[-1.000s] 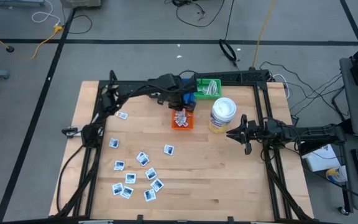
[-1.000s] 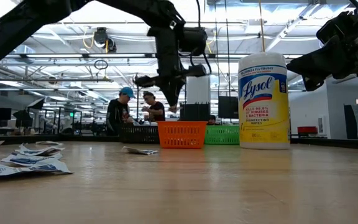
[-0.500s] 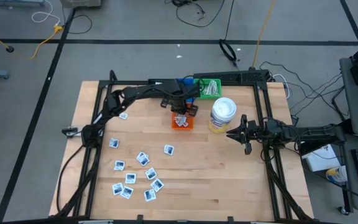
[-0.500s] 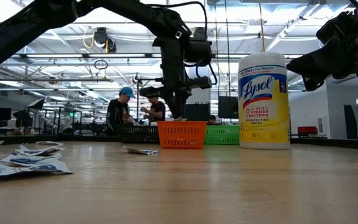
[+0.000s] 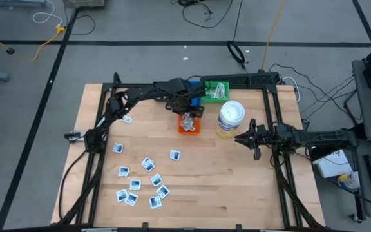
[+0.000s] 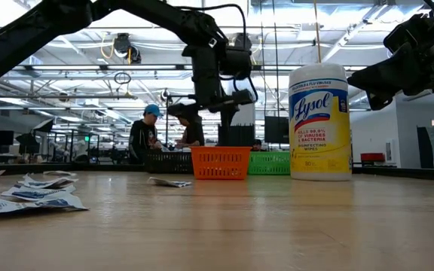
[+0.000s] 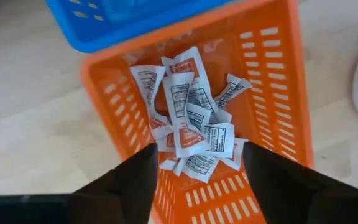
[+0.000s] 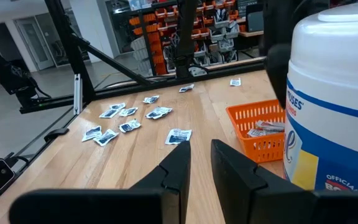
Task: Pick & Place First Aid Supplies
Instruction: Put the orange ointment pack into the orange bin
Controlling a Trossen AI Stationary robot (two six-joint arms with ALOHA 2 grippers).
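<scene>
Since a second ago, my left tool (image 7: 194, 171) has parted its fingers above the orange basket (image 5: 189, 125); it was pinched shut over the same spot then. Fingers now stand apart, nothing between them. Wrist view looks straight down into the basket: a loose heap of white packets (image 7: 188, 121) with dark and red print lies on its floor, some overlapping, some tilted against each other.

Blue basket (image 7: 123, 18) sits touching the orange one on its far side. Green basket (image 5: 215, 90) lies beyond, near the table's (image 5: 237, 193) back edge.

More packets (image 5: 140, 182) lie scattered flat on the table's left and front-left part, well apart from the baskets; one packet (image 5: 174, 154) sits alone nearer the middle.

Wipes canister (image 5: 230, 118), white lid, yellow label, stands upright just beside the orange basket.

My right tool (image 5: 242, 138) hangs over the table's right side, near the canister, not touching it. Fingers nearly together with a slim gap, holding nothing.

Two people (image 6: 164, 135) stand in the room behind the table.
</scene>
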